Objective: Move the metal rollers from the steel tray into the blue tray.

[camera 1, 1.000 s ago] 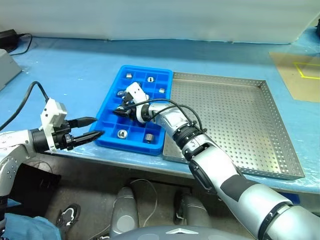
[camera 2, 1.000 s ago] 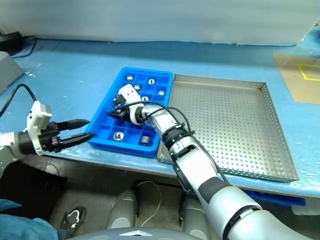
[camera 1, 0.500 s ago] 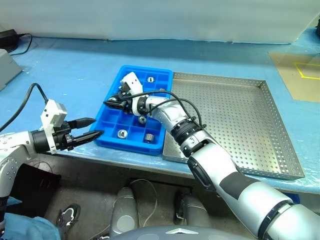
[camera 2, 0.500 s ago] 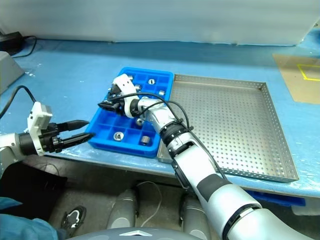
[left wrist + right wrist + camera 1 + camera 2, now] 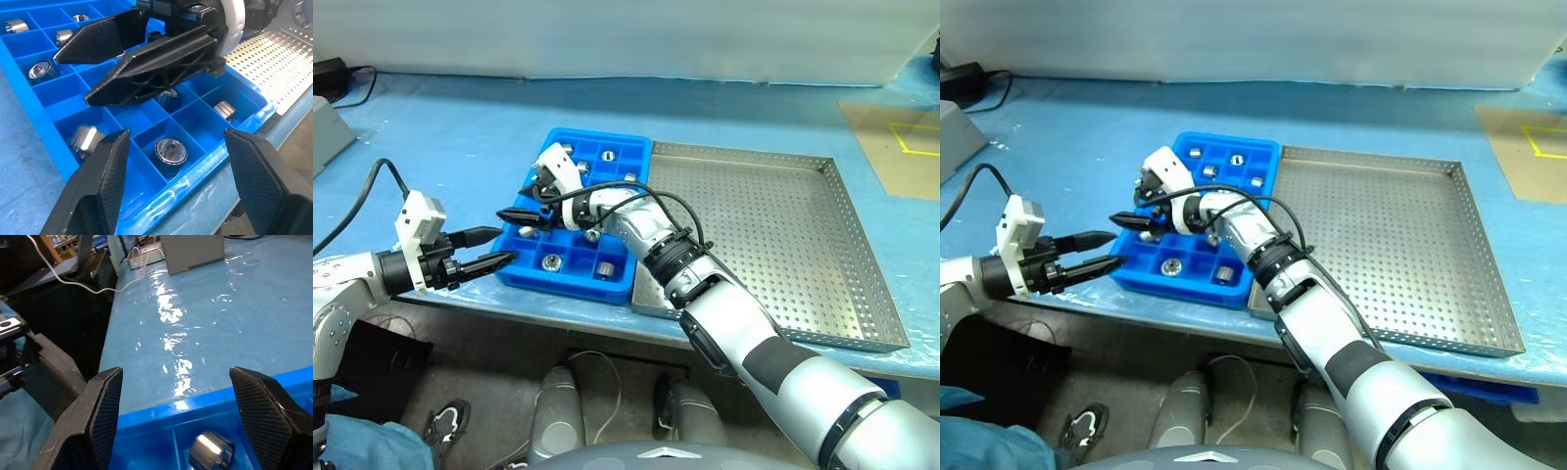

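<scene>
The blue tray (image 5: 570,284) sits on the blue table, touching the left side of the steel tray (image 5: 764,235). Several metal rollers lie in its compartments, among them one roller (image 5: 551,261) near the front and another (image 5: 170,151) seen in the left wrist view. My right gripper (image 5: 514,219) hovers over the blue tray's left edge, pointing left. It is open with nothing between its fingers (image 5: 105,411). My left gripper (image 5: 505,246) is open and empty just off the tray's front left corner, pointing at it.
A grey box (image 5: 325,132) and a black cable (image 5: 352,83) lie at the far left of the table. A tan mat (image 5: 901,142) lies at the far right. The table's front edge runs just below both trays.
My right gripper has risen out of the blue tray, moved left toward the tray's left edge, and gone from shut to open. The left gripper has stayed put.
</scene>
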Available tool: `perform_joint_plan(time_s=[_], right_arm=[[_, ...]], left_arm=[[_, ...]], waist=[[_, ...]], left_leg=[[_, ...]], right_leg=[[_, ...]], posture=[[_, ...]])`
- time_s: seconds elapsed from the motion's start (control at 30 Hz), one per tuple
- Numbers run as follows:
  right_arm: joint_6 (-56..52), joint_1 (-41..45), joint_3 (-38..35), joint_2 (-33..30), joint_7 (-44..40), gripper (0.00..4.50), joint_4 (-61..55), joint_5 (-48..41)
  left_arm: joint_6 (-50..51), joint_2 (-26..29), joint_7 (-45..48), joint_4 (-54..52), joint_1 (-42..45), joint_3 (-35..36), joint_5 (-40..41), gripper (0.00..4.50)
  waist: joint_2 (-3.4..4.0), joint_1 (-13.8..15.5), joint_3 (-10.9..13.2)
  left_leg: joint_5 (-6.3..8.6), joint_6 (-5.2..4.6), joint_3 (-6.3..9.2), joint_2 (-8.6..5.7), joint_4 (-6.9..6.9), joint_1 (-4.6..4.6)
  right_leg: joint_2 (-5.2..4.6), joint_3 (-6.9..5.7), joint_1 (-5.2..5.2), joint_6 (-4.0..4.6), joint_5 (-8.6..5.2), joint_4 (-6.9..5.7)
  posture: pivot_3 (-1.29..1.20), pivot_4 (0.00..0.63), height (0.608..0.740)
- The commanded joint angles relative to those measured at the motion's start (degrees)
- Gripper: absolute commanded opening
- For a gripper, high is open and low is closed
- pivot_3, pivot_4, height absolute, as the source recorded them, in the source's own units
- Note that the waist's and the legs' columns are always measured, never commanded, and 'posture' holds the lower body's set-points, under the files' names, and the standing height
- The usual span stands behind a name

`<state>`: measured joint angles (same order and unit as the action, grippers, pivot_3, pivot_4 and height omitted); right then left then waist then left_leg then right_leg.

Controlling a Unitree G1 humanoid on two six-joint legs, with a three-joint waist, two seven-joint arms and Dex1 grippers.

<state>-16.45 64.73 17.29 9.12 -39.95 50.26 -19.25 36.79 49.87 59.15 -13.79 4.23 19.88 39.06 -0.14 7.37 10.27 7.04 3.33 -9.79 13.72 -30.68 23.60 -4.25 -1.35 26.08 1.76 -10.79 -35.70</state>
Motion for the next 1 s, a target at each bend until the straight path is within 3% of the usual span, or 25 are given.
perform_joint_plan(time_s=[0.03,0.2,0.37,0.53,0.67,0.87,1.0], right_arm=[[1.7,3.3,-2.5,16.0,1.6,3.61,-0.7,-1.7],[-0.8,4.9,-4.8,9.3,1.1,3.61,-7.3,-3.2],[-11.7,2.9,-9.8,-1.0,4.1,3.61,-25.5,-7.1],[-23.2,-11.7,-12.5,-19.5,2.9,3.61,-50.1,-6.9],[-33.9,-23.4,-22.1,-32.4,3.9,3.61,-66.3,-13.7],[-38.3,-36.9,-30.9,-41.9,6.4,3.61,-75.3,-15.7],[-36.0,-42.0,-34.1,-40.3,11.6,3.61,-74.0,-14.0]], left_arm=[[-0.2,0.3,0.3,-0.3,1.0,0.0,0.5,3.25],[-0.3,-0.8,0.3,1.0,4.4,-2.4,0.7,3.25],[-2.6,-4.3,0.2,5.9,10.7,-7.5,-2.0,3.25],[-5.7,-7.6,1.7,11.7,17.1,-12.1,-4.9,3.25],[-8.1,-10.6,2.3,16.5,21.9,-14.8,-7.2,3.25],[-11.2,-16.7,1.2,23.0,28.3,-17.5,-10.4,3.25],[-12.1,-19.8,2.0,25.2,31.6,-18.9,-11.1,3.25]], waist=[[0.0,0.0,0.0],[0.0,-0.2,0.0],[-0.04,-0.3,0.0],[-0.48,0.8,-0.3],[-0.37,1.0,-0.2],[-0.34,-1.2,-0.4],[-0.31,-2.1,-0.4]], left_leg=[[0.0,0.0,0.0,0.0,0.0,0.0],[-0.01,0.01,0.0,0.0,-0.01,-0.01],[-0.03,0.04,0.0,-0.01,-0.06,-0.01],[-0.13,0.21,0.03,-0.06,-0.04,-0.31],[-0.07,0.12,0.06,-0.27,-0.05,-0.63],[-0.15,0.24,0.03,-0.13,-0.05,-0.78],[-0.11,0.17,-0.05,-0.15,-0.06,-0.68]], right_leg=[[0.0,0.0,0.0,0.0,0.0,0.0],[0.01,0.0,0.0,0.0,0.0,-0.03],[0.01,0.02,-0.01,0.01,0.01,-0.06],[0.03,0.02,-0.52,-0.05,-0.02,0.09],[-0.02,0.22,-1.08,-0.38,0.08,0.59],[0.07,0.21,-1.02,-0.34,0.17,0.53],[0.05,0.21,-1.03,-0.35,0.17,0.78]], posture=[[0.22,0.15,0.74],[0.16,0.15,0.74],[0.09,0.15,0.74],[0.01,0.15,0.74],[-0.05,0.15,0.74],[-0.09,0.15,0.74],[-0.12,0.15,0.74]])
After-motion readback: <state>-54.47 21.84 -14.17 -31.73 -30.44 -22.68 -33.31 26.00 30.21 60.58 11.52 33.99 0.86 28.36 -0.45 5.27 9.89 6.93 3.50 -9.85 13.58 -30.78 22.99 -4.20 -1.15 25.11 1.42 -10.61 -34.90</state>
